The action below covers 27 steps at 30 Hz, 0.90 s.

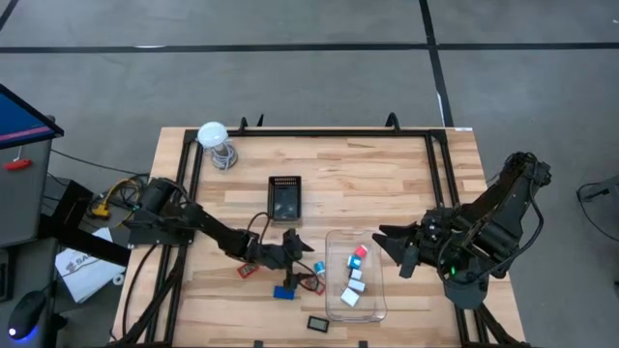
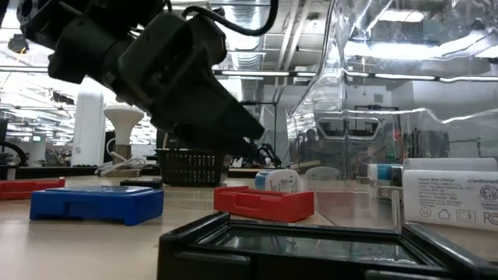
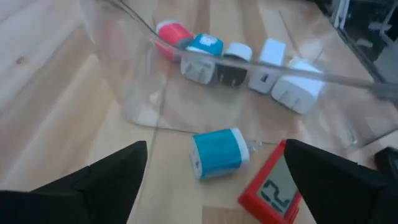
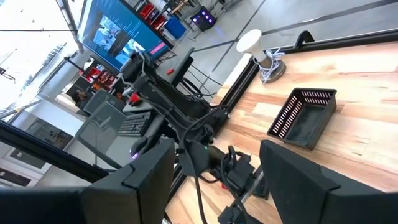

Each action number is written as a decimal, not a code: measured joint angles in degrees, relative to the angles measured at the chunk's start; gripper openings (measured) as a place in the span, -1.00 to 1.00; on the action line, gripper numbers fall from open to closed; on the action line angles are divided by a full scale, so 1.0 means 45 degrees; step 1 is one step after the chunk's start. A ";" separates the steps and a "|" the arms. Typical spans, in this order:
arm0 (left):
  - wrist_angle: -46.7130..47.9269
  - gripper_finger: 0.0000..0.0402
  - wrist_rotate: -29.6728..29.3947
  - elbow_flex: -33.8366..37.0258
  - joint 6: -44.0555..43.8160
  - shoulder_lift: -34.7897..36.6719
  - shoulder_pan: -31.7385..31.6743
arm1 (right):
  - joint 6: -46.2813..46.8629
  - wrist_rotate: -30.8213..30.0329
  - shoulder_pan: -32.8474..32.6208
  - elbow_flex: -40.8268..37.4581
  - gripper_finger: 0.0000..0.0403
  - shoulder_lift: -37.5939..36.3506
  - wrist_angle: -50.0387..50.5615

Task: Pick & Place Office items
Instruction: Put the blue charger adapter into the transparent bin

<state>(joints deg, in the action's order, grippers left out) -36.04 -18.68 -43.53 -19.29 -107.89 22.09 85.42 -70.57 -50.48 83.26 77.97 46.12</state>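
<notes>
Left wrist view: found left jaws spread wide and empty, poised above the cyan cube (image 3: 217, 152), lying on the table (image 3: 50, 93) just outside the clear box (image 3: 134, 93), near the front edge, with a red flat piece (image 3: 273, 190) just beside. Judged best to descend straight, centre the cube, avoid red piece and box wall, then close gently. Noted white chargers (image 3: 273, 59) already boxed. Kept right jaws open, empty, by the right edge.

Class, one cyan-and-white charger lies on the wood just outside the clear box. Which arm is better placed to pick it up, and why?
Left. The left gripper hangs with open jaws right by the cyan-and-white charger, beside the clear box. The right gripper waits across the box.
</notes>
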 joint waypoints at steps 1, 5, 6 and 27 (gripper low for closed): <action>-0.0014 0.89 0.0015 -0.0062 0.0025 -0.0136 0.0000 | 0.0015 0.0000 -0.0005 0.0000 0.13 0.0000 -0.0021; -0.0018 0.89 0.0214 -0.0183 0.0220 -0.0553 -0.0079 | 0.0021 0.0000 -0.0005 0.0000 0.13 0.0000 -0.0026; -0.0067 0.88 0.0372 -0.0273 0.0227 -0.0680 -0.0131 | 0.0021 0.0000 -0.0005 0.0000 0.13 0.0000 -0.0021; -0.0299 0.62 0.1722 -0.0635 0.0213 -0.1230 -0.0933 | -0.0072 0.0000 0.0078 0.0000 0.13 0.0000 0.0018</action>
<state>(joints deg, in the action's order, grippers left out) -37.38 -10.93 -46.39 -18.33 -113.43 17.89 85.10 -70.57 -50.13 83.26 77.97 46.21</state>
